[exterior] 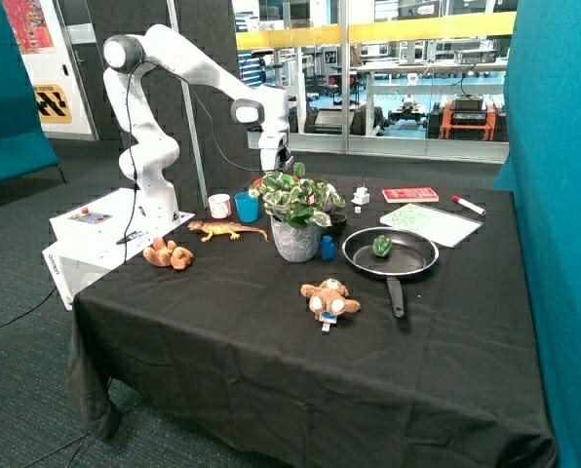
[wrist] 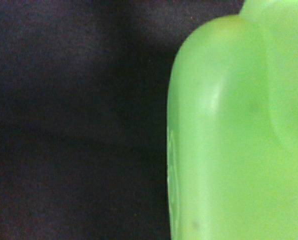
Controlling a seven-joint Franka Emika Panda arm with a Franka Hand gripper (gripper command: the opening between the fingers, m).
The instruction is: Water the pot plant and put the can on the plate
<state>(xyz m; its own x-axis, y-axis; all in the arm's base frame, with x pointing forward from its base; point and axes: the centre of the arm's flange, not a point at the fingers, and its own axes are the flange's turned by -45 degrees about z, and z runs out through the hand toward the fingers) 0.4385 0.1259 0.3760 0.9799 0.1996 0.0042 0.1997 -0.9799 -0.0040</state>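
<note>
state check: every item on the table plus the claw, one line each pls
Bushy variegated pot plant in grey pot: upright.
Light-green plastic watering can: fills the right part of the wrist view, hidden behind the plant outside.
Claw: low behind the plant, fingers not visible.
Black frying pan: flat, holds a green item.
Blue cup: upright.
White cup: upright.

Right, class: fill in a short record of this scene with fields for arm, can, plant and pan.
arm: white arm's gripper lowered behind the plant, fingers hidden
can: light-green plastic watering can fills the right part of the wrist view, very close
plant: green-and-white leafy plant in grey pot, upright on the black tablecloth
pan: black frying pan holding a green item
</note>
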